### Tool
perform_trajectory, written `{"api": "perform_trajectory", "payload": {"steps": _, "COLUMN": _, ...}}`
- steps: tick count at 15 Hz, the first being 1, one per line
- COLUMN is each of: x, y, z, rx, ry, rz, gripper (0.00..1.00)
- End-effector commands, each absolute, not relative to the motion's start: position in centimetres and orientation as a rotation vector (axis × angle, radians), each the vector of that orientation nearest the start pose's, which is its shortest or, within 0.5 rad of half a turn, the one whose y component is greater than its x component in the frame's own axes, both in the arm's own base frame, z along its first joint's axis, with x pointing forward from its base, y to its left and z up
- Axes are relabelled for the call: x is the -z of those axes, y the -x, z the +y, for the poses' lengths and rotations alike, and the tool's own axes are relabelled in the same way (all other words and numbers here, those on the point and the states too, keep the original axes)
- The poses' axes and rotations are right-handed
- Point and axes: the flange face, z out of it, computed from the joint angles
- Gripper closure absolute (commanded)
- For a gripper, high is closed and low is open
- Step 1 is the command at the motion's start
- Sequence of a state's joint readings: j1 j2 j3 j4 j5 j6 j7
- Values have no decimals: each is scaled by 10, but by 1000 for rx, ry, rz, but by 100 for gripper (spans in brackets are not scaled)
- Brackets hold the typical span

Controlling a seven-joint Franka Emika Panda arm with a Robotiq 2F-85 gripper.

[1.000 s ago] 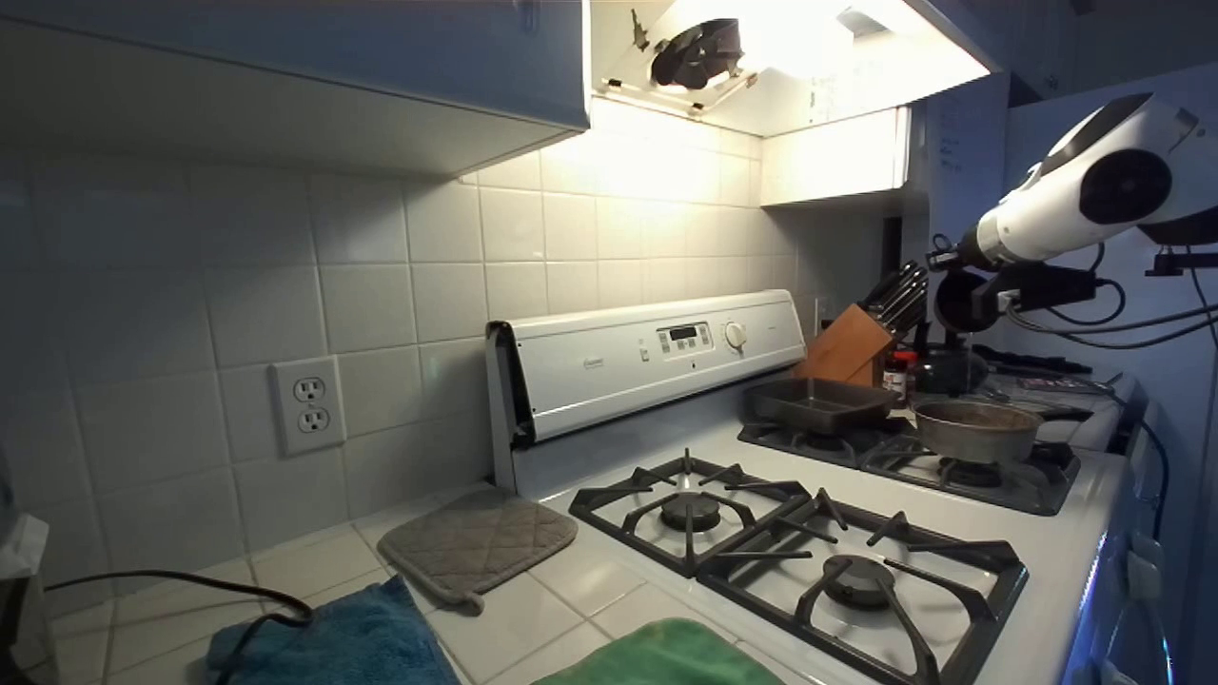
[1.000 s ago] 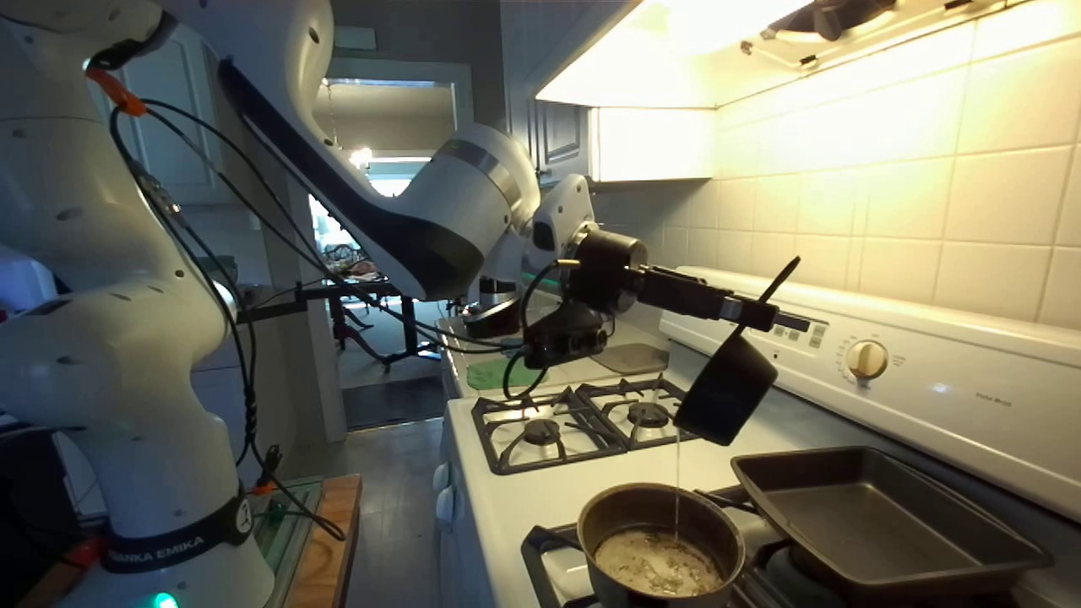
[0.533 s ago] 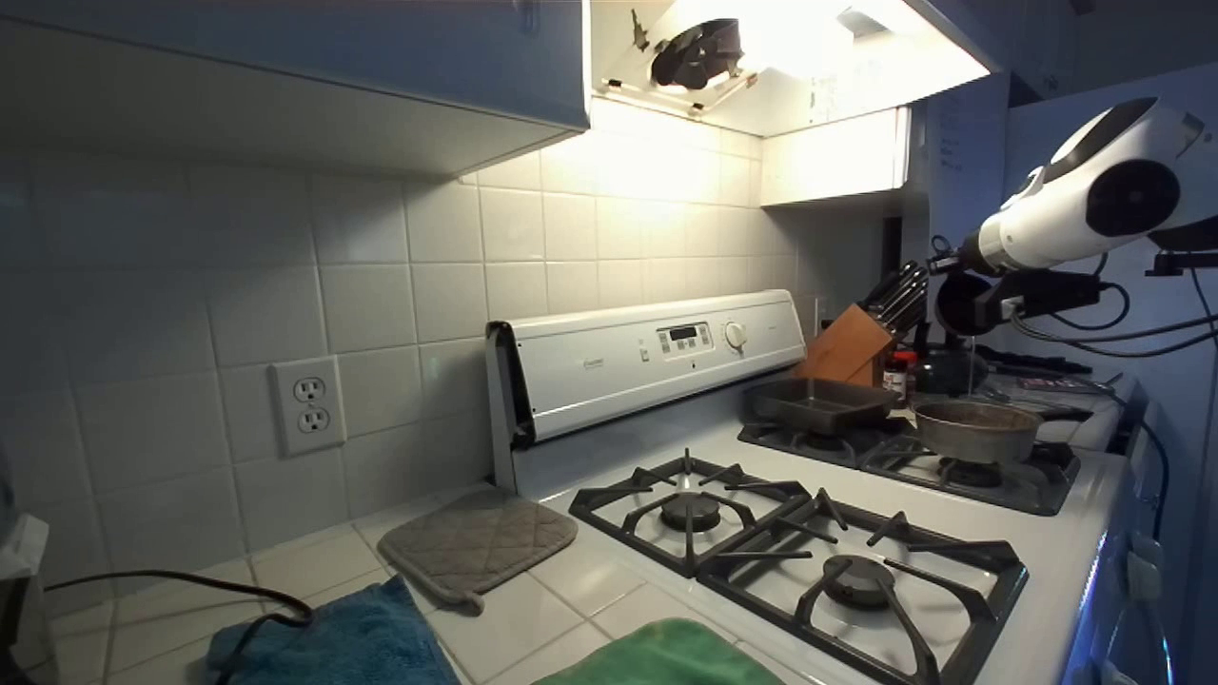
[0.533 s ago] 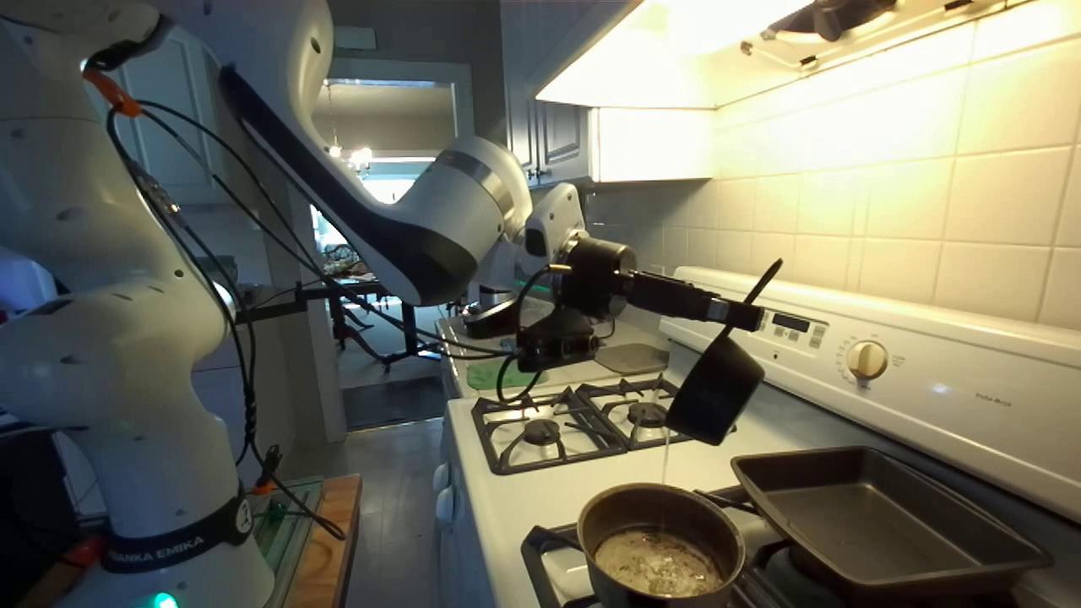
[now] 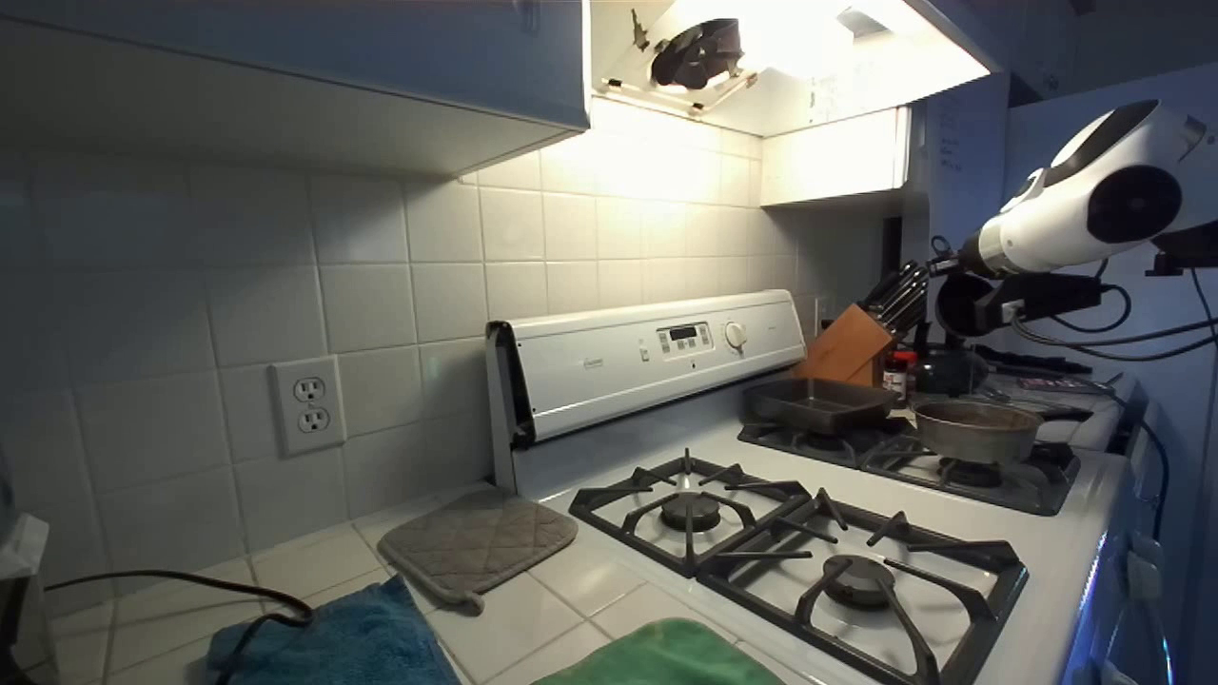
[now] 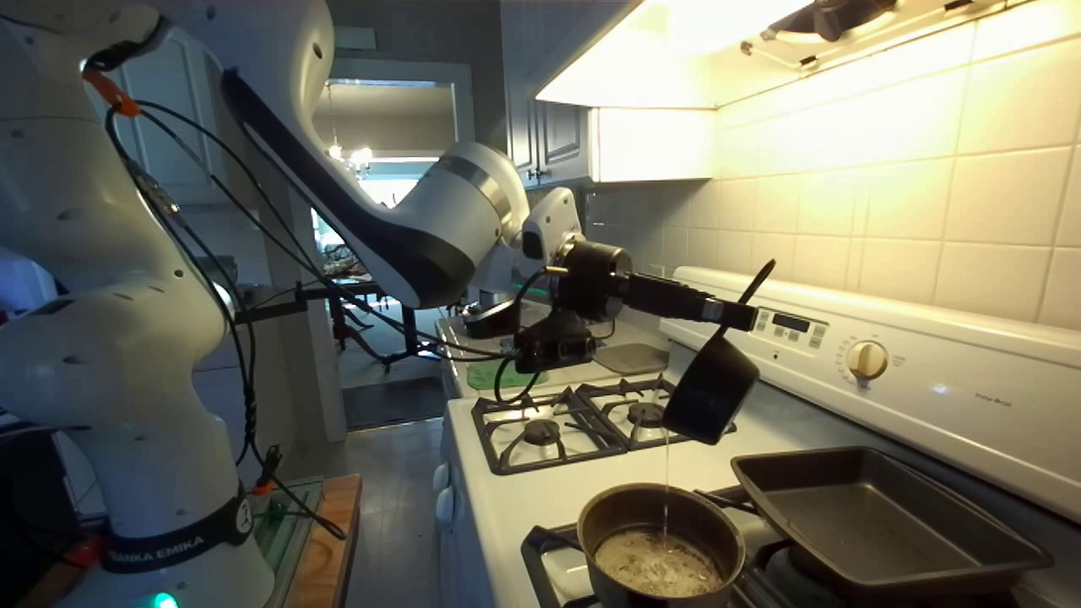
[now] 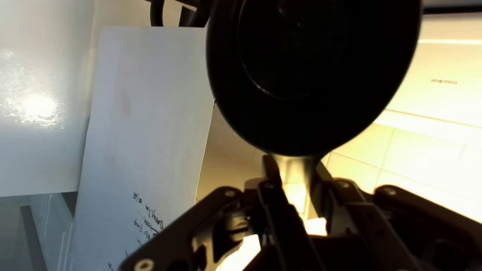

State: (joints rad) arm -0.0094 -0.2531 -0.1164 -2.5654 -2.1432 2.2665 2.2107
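Gripping the small black pan (image 6: 712, 388) by its handle (image 6: 758, 281) in a nearly closed pincer (image 6: 747, 315), holding it tipped above the pot (image 6: 616, 513) on the stove (image 6: 540, 496), and pouring right now! Sending a thin stream (image 6: 666, 473) straight down into the liquid (image 6: 650, 567) already gathered there: seemingly well under way, yet plainly unfinished; cannot tell from the pan's dark inside the amount left to pour
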Motion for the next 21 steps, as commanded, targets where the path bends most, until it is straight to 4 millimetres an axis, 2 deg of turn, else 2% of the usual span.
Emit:
{"api": "perform_trajectory", "payload": {"steps": 1, "x": -380, "y": -434, "z": -73, "rx": -1514, "ry": -1858, "rz": -545, "gripper": 94}}
{"api": "perform_trajectory", "payload": {"steps": 21, "x": -373, "y": -433, "z": -62, "rx": -1525, "ry": -1838, "rz": -472, "gripper": 94}}
